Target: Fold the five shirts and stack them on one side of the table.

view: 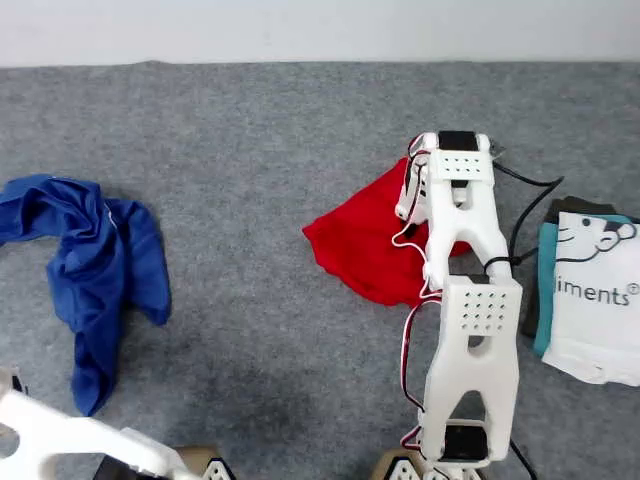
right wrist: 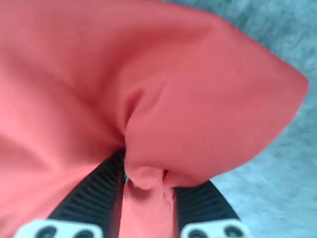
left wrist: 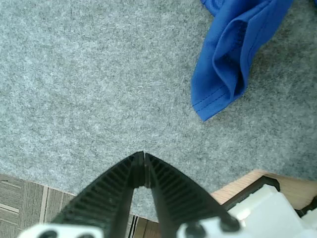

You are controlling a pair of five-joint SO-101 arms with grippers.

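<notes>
The high view takes in much of the grey counter (view: 260, 340). A red shirt (view: 360, 245) lies in a loose heap near the middle. The right arm (view: 468, 310) stretches over it and hides part of it. A blue shirt (view: 95, 260) lies crumpled near the far left side, well apart from the red one. At the right edge is a small stack. A folded white shirt (view: 600, 300) is on top, a teal one (view: 547, 290) peeks out under it, and a dark one (view: 575, 208) is at the bottom. The white shirt has dark letters and a little drawn picture on it. A bit of the left arm (view: 70, 435) shows in the near left corner.

The right wrist view shows what the arm hides from above. The right end effector (right wrist: 144, 171) is clenched on a fold of the red shirt, and red cloth bunches up between its black fingers (right wrist: 94, 193). A strip of grey counter shows beside the cloth.

The left wrist view shows the left end effector (left wrist: 144, 158) clenched, with its tips touching and no cloth in it. It hangs over bare counter near the counter's edge. One end of the blue shirt lies a little way ahead of it, not touching. A patterned floor (left wrist: 20, 196) shows past the edge.
</notes>
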